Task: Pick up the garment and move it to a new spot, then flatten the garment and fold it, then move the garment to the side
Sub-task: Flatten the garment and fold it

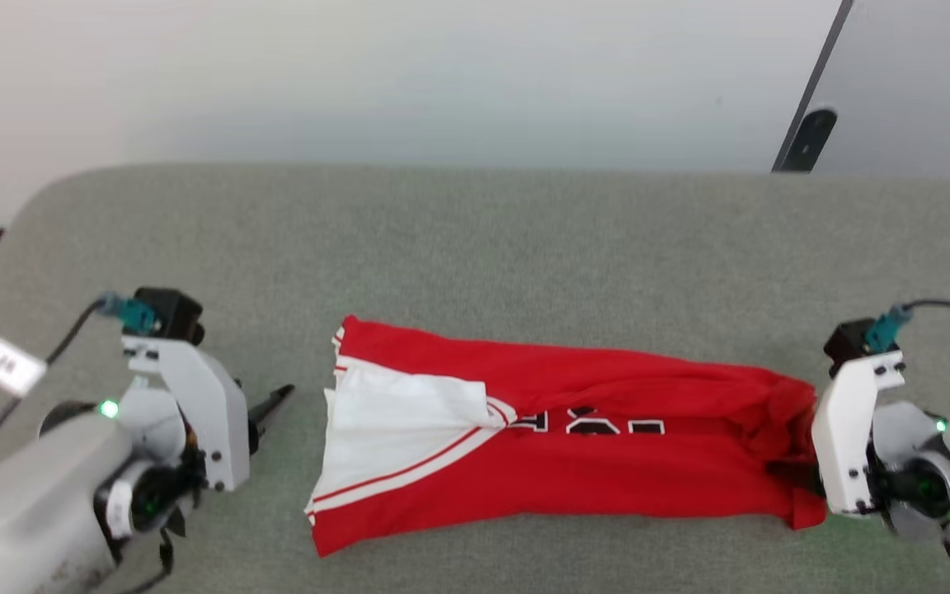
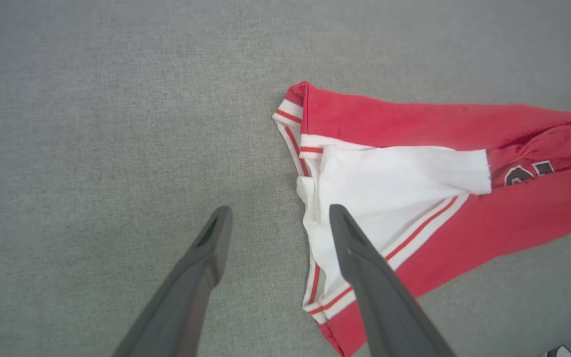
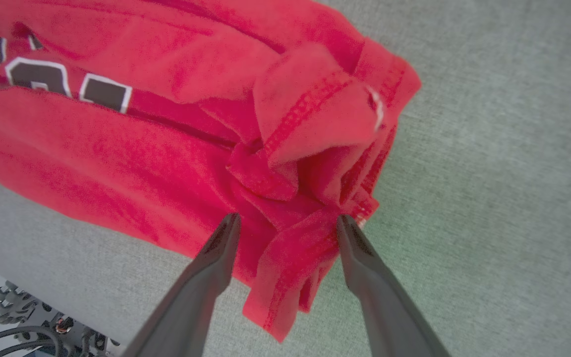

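Grey-green felt is covering the tabletop [image 1: 475,247], with a pale wall standing behind it. A small red basketball shirt [image 1: 574,445] with white sleeves, striped trim and black, white-outlined lettering is lying across it as a long narrow band. Its sides are turned in, so the crease is half swallowing the lettering. I'd judge the lengthwise fold is done or nearly so. The hem end is bunching untidily, so smoothing it, the crosswise fold and the move to the side are all waiting. Both arms are reaching in low from opposite ends of the band. The left fingers [image 2: 216,238] are standing spread and empty, with the white sleeve end lying just beyond one tip. The right fingers [image 3: 223,243] are spread too, pinching nothing, with the crumpled hem sitting loosely between their tips.
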{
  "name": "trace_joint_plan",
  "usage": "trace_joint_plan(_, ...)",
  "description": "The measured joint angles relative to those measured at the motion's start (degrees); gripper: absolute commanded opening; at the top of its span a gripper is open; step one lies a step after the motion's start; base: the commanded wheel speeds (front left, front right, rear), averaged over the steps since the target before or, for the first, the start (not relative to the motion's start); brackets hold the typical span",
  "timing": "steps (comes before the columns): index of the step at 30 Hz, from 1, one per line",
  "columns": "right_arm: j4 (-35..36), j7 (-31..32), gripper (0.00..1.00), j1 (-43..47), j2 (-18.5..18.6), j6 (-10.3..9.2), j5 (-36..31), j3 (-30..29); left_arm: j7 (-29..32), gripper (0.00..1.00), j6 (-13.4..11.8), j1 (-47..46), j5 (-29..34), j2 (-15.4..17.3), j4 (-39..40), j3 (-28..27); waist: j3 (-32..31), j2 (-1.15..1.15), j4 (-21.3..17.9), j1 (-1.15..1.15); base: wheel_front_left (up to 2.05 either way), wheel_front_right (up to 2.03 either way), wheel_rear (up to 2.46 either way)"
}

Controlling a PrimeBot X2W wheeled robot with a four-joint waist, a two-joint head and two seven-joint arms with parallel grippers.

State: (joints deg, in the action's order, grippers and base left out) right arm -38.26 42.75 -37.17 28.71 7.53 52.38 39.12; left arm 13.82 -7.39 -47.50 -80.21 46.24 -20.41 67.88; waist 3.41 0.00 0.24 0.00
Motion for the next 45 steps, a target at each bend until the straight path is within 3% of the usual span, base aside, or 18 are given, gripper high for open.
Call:
trace_joint_plan(6,6.4,-6.6,1.00,5.4,2.0,0.00,-2.5,-2.9,-14.1,1.00,-0.8,5.3,2.6,0.5,1.8,-2.1,-4.4,0.00,-0.1,0.00,0.00,0.00,0.00)
trace_joint_plan(12,12.0,-17.7,1.00,10.9,2.4,-0.01,-5.5,-7.2,-25.3,1.00,-2.3,9.4,6.0,-0.1,3.2,-3.3,-7.0,0.00,0.2,0.00,0.00,0.00,0.00)
trace_joint_plan(18,15.5,-29.7,1.00,15.8,0.8,0.00,-9.1,-10.0,-28.7,1.00,-3.6,14.1,8.5,-1.7,4.4,-8.2,-8.4,0.00,1.1,0.00,0.00,0.00,0.00)
trace_joint_plan(20,16.1,-33.0,1.00,17.4,0.5,-0.01,-10.1,-10.9,-28.7,1.00,-3.8,16.4,11.8,-2.6,5.3,-12.9,-8.8,0.00,1.6,0.00,0.00,0.00,0.00)
trace_joint_plan(25,17.3,-39.0,1.00,21.3,-0.6,-0.01,-10.5,-12.4,-28.9,1.00,-4.1,24.8,19.6,-6.7,7.1,-22.6,-9.7,0.00,3.0,0.00,0.00,0.00,0.00)
trace_joint_plan(35,18.3,-44.8,1.00,26.1,-2.9,-0.01,-11.1,-15.9,-28.9,1.00,-1.6,36.0,35.7,-16.4,8.5,-40.7,-11.4,0.00,5.0,0.00,0.00,0.00,0.00)
trace_joint_plan(45,20.3,-50.5,1.00,29.4,-3.6,-0.01,-14.1,-17.3,-29.0,1.00,3.5,44.9,53.4,-28.3,11.4,-56.1,-11.6,0.00,4.8,0.00,0.00,0.00,0.00)
